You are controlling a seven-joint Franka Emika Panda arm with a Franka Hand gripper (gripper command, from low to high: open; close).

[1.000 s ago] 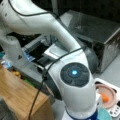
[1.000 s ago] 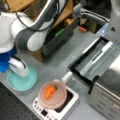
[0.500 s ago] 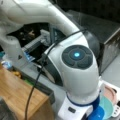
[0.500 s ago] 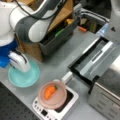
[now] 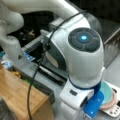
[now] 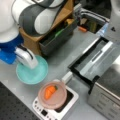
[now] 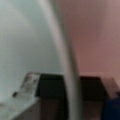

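My gripper (image 6: pixel 30 65) is shut on the far left rim of a teal bowl (image 6: pixel 35 73) at a front view's left, well above the grey counter. The bowl's rim runs between the fingers in the wrist view, where the gripper (image 7: pixel 69 86) grips it, teal on the left and pink on the right. Just right of the bowl, a pink plate (image 6: pixel 58 100) with a carrot (image 6: pixel 49 92) rests on a white induction cooker. In a front view the teal bowl (image 5: pixel 108 92) overlaps the pink plate (image 5: pixel 111 105) behind the arm.
A wooden box (image 6: pixel 53 23) with a dark tray (image 6: pixel 58 37) of items stands at the back. A toaster oven with its door (image 6: pixel 93 63) open lies to the right. The arm's wrist (image 5: pixel 83 53) fills much of a front view.
The gripper and the teal bowl have moved right, closer to the pink plate. The carrot and plate have stayed put.
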